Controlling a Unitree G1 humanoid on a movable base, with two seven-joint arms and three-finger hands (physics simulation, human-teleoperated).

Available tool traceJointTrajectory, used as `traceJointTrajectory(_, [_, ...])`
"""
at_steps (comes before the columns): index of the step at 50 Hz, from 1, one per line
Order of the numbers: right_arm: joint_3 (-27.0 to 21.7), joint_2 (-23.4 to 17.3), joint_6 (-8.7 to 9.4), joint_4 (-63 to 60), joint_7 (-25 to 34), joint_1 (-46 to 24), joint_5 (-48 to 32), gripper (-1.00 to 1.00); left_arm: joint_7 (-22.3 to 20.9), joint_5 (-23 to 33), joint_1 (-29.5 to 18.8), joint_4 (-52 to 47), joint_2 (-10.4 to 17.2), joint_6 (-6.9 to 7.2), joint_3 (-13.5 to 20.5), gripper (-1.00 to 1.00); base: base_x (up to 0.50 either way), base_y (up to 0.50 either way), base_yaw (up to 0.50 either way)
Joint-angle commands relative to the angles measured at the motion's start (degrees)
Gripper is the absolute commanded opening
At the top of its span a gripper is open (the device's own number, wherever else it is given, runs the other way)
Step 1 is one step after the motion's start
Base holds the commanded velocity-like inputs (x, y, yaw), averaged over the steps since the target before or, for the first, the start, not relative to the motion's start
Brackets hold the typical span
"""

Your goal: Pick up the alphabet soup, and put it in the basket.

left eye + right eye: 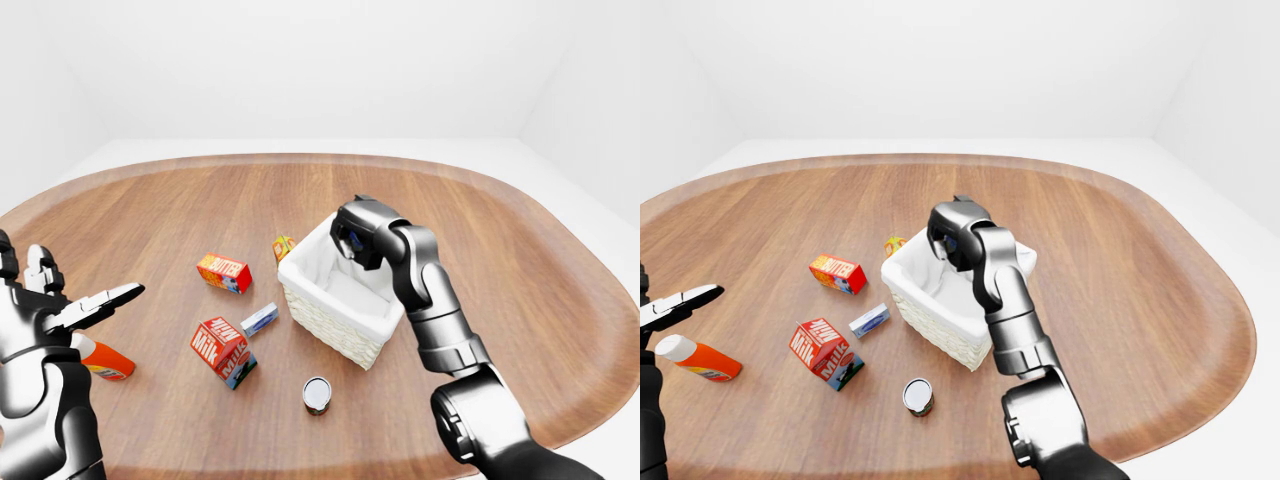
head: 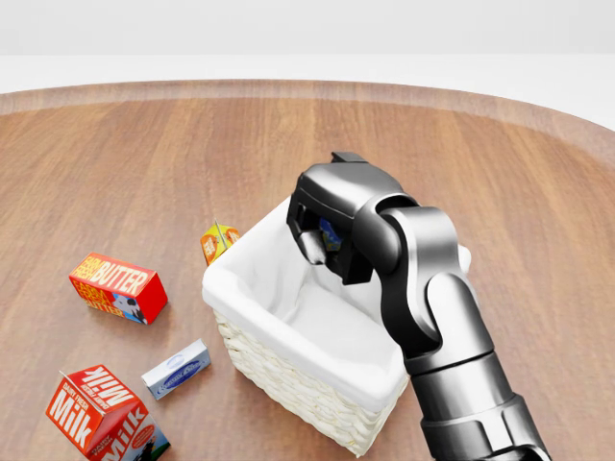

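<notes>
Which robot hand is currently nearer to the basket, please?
The right robot hand is nearer: it hangs over the basket, inside its rim in the head view. The left robot hand is far off at the left edge of the left-eye view, beyond the cartons.

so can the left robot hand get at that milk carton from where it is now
Probably yes. The left robot hand hangs open at the left-eye view's left edge, and the milk carton lies to its right with bare table between them. Only the orange bottle lies nearby, below the hand and off that line.
</notes>
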Motion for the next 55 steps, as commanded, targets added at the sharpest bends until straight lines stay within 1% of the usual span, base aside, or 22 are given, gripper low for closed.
traceJointTrajectory(1, [1.0, 0.1, 0.00, 5.8, 0.0, -2.7, 3.4, -1.00, -0.1, -0.1, -0.1, 0.4, 0.0, 0.00, -0.2, 1.00, 0.00, 0.00, 0.00])
traceJointTrajectory(16, [1.1, -0.7, 0.00, 10.8, 0.0, -2.3, 6.1, -1.00, -0.1, -0.1, -0.1, 0.8, 0.0, 0.00, -0.3, 1.00, 0.00, 0.00, 0.00])
traceJointTrajectory(25, [1.9, -0.6, 0.00, 8.6, 0.0, -1.4, 4.8, -1.00, -0.1, -0.2, 0.2, 0.1, 0.0, 0.00, -0.1, 1.00, 0.00, 0.00, 0.00])
traceJointTrajectory(33, [1.5, -0.9, 0.00, 8.8, 0.0, -0.9, 4.2, -1.00, -0.1, -0.1, 0.2, -0.1, 0.0, 0.00, 0.1, 1.00, 0.00, 0.00, 0.00])
traceJointTrajectory(39, [1.9, -1.0, 0.00, 4.8, 0.0, 0.5, 2.2, -1.00, -0.1, -0.1, 0.1, 0.2, 0.0, 0.00, 0.1, 1.00, 0.00, 0.00, 0.00])
traceJointTrajectory(44, [1.5, -0.7, 0.00, 3.9, 0.0, 1.5, 1.6, -0.98, -0.2, -0.1, 0.2, 0.1, 0.0, 0.00, 0.1, 1.00, 0.00, 0.00, 0.00])
traceJointTrajectory(45, [1.5, -0.7, 0.00, 3.8, 0.0, 1.7, 1.6, -0.80, -0.2, -0.1, 0.2, 0.1, 0.0, 0.00, 0.1, 1.00, 0.00, 0.00, 0.00])
traceJointTrajectory(46, [1.4, -0.6, 0.00, 3.5, 0.0, 1.8, 1.5, 0.26, -0.2, -0.1, 0.3, -0.1, -0.1, 0.00, 0.1, 1.00, 0.00, 0.00, 0.00])
traceJointTrajectory(47, [1.4, -0.7, 0.00, 3.2, 0.0, 1.9, 1.4, 1.00, -0.2, -0.1, 0.3, -0.1, -0.1, 0.00, 0.1, 1.00, 0.00, 0.00, 0.00])
traceJointTrajectory(55, [2.0, -0.5, 0.00, -4.2, 0.0, 2.4, -3.8, 1.00, -0.1, -0.1, 0.2, -0.2, -0.1, 0.00, 0.1, 1.00, 0.00, 0.00, 0.00])
